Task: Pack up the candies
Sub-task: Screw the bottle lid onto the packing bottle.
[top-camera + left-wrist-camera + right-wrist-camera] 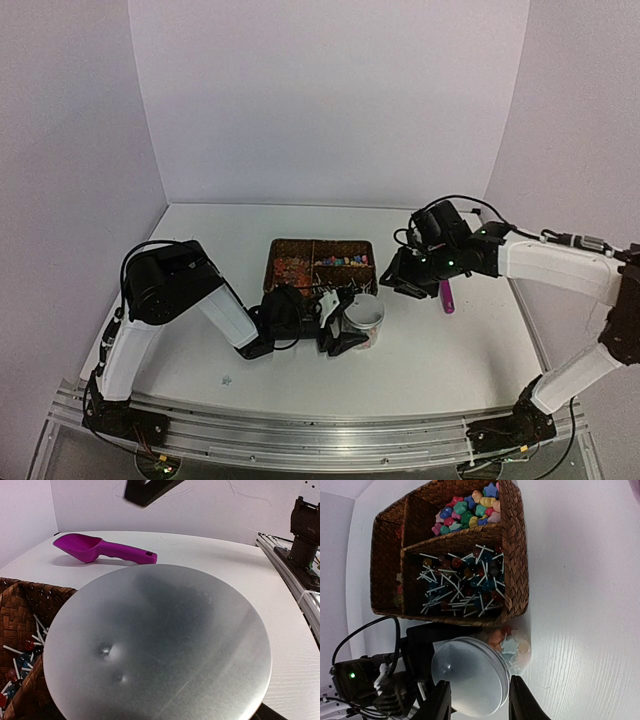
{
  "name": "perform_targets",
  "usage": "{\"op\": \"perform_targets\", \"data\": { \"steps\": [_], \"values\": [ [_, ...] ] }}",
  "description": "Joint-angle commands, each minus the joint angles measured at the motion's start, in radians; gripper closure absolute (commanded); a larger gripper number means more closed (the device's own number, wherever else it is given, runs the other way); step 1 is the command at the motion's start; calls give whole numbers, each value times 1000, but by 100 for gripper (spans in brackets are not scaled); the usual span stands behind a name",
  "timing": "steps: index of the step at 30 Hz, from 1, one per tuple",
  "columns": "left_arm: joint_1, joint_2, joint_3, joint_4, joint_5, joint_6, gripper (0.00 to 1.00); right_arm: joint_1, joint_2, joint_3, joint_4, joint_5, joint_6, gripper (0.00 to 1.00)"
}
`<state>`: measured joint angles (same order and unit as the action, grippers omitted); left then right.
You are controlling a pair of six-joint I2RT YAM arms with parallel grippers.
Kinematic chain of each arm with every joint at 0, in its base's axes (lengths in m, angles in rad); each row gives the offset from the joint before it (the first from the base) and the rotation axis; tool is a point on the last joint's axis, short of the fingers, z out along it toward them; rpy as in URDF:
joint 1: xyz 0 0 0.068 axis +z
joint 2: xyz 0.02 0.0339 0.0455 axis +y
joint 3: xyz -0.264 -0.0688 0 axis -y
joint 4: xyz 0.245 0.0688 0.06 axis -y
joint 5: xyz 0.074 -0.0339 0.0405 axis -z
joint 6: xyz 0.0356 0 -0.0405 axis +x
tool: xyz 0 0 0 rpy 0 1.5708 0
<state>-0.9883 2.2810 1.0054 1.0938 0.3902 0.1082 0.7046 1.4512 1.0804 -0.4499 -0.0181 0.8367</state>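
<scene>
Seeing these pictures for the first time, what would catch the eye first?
The brown woven basket in the middle of the table stands out, one compartment full of bright candies, another of white-sticked lollipops. Beside it, a clear jar with a silver lid holds some candies. A magenta scoop lies further right.

A brown woven basket (272,262) (20,610) (515,555) with divided compartments stands on the white table (450,360). One of its compartments is filled with a tangle of white-sticked lollipops (343,278) (20,660) (460,587). Just beside the basket's near right corner is a clear jar (520,652) capped with a round silver lid (366,310) (160,645) (467,675). A magenta scoop (446,296) (105,550) lies flat on the tabletop to the right, apart from both, and an aluminium rail (300,440) (290,565) runs along the table's near edge.
</scene>
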Motion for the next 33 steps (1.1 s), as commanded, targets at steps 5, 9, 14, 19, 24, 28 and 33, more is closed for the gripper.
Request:
{"op": "perform_targets", "data": {
  "steps": [5,9,14,19,24,28,33],
  "values": [
    [-7,-14,-9,-21,23,31,49,-2,201,114,17,-22,-243,64],
    [-9,-12,-6,-27,19,30,49,-1,213,98,39,-42,-237,73],
    [-9,-9,-1,-35,-14,17,50,1,160,-1,59,-64,-170,82],
    [-9,-6,6,-41,-42,6,51,36,80,-99,71,-74,-78,87],
    [-9,-6,5,-44,-54,-2,52,85,18,-149,71,-65,12,88],
    [-9,-5,7,-48,-78,-3,52,141,0,-172,67,-57,76,87],
    [-9,-4,8,-47,-93,-2,52,201,-28,-220,65,-59,182,87]
  ]
}}
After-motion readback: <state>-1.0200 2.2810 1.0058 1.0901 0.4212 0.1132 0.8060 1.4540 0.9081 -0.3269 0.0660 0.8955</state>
